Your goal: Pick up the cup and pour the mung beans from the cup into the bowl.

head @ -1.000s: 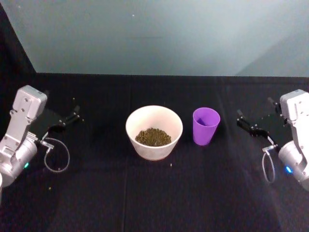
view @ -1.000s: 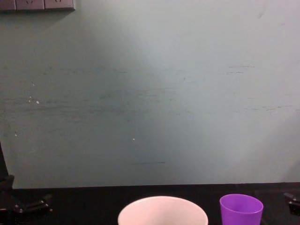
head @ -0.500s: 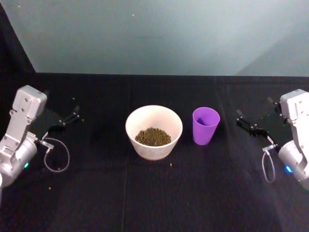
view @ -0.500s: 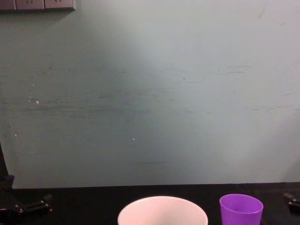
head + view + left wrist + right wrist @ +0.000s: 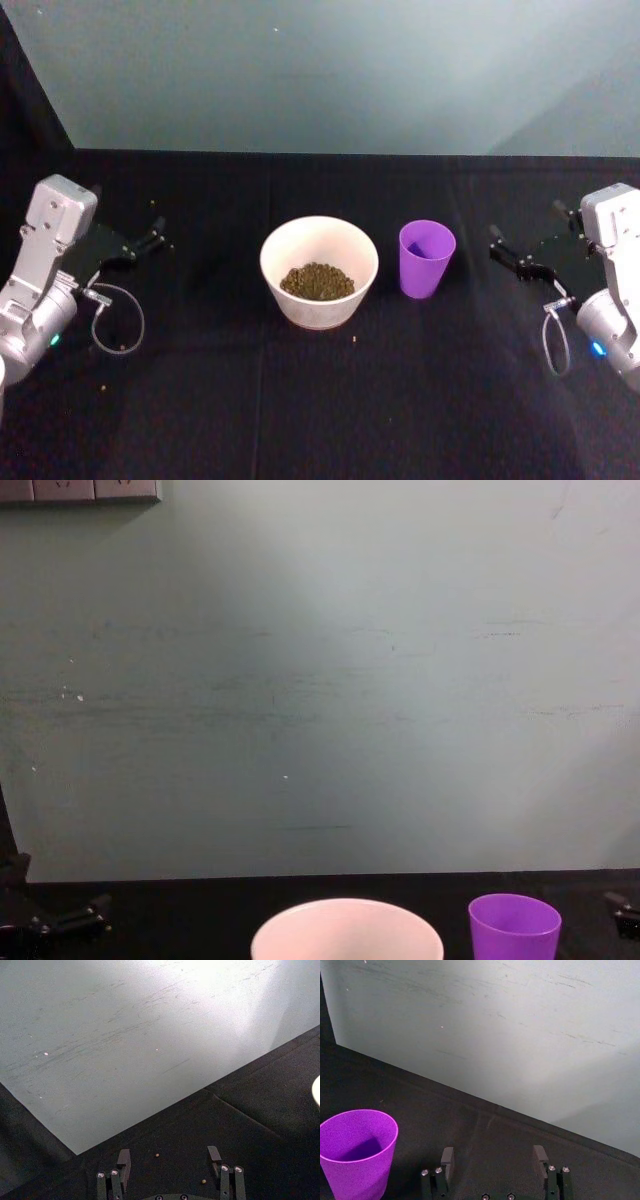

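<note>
The left gripper [image 5: 150, 238] rests on the worktop [image 5: 320, 400], jaws spread and empty. To its right the bowl [image 5: 319, 272] holds the beans [image 5: 317, 282]; the cup [image 5: 427, 259] stands upright just beside it. The right gripper [image 5: 520, 262], jaws spread, has stayed still beside the cup since a second ago, and the pour hasn't begun.

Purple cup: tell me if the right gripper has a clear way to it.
Probably yes. The right gripper is open beside the purple cup, with bare black tabletop between; the white bowl sits on the cup's far side.
</note>
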Robot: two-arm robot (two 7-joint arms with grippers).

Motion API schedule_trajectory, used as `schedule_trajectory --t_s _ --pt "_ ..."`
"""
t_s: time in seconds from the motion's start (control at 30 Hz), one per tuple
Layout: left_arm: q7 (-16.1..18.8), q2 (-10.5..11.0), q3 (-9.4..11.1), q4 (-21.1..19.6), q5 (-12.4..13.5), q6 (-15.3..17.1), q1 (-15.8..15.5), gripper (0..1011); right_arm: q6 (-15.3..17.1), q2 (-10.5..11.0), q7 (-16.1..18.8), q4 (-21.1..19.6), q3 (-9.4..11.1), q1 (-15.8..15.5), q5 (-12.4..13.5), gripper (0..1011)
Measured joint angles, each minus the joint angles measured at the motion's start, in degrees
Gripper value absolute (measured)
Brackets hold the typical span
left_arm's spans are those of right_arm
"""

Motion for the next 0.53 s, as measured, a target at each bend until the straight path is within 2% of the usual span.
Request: schedule_trajectory --t_s 0.53 --pt "0.00 0.00 0.00 0.00 0.00 0.00 0.00 1000 -0.04 0.01 0.07 0.03 0.00 0.00 0.06 1003"
